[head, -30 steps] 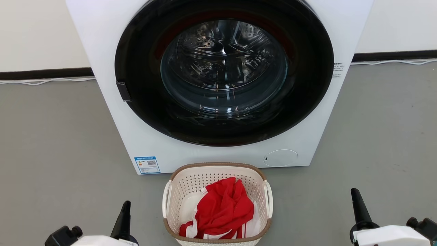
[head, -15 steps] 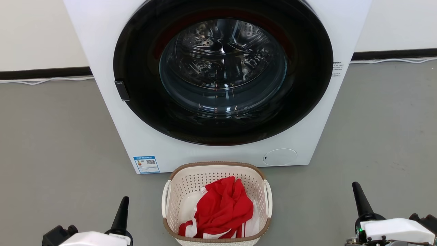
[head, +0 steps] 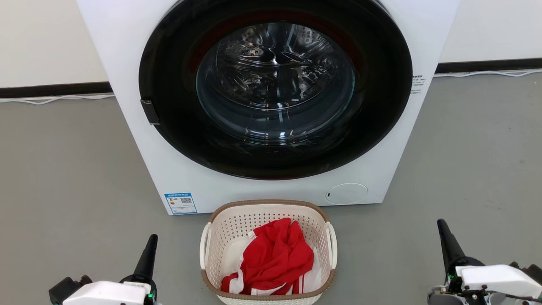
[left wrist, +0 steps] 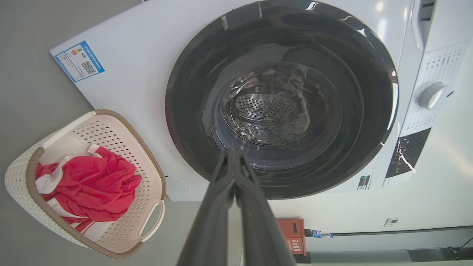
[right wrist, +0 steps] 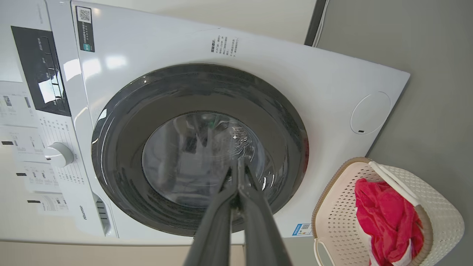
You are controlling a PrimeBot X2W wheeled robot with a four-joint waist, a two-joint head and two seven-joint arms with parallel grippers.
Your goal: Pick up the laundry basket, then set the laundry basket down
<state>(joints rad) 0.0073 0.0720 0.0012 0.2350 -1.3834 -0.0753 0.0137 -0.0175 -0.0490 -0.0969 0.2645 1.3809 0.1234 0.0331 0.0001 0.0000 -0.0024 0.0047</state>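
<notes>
The laundry basket [head: 267, 203] sits upright on the grey floor [head: 63, 169], mouth up, just in front of the washer [head: 127, 51] and centred below its round dark door [head: 275, 89]. It sits square to the machine: one long side faces the washer and the other faces the robot, with its left handle [head: 205, 245] and right handle [head: 333, 245] at the two ends. The head view foreshortens it, but its long axis runs across, not toward the washer. A crumpled red cloth [head: 277, 254] with white trim lies inside.

The left gripper [head: 151, 241] is held high at the basket's left, clear of it, with its forearm coming in from the bottom edge and its fingers pointing up toward the washer front. The right gripper [head: 441, 224] mirrors it on the other side, farther from the basket. Both claws are pressed together and pinch nothing (each reads as a single dark spike).

In the left wrist view, the left gripper's [left wrist: 232, 155] joined fingers aim at the door glass, with the basket [left wrist: 111, 133] off to one side. The right wrist view shows the same for the right gripper [right wrist: 238, 162], with the basket [right wrist: 439, 210] at the lower corner.
</notes>
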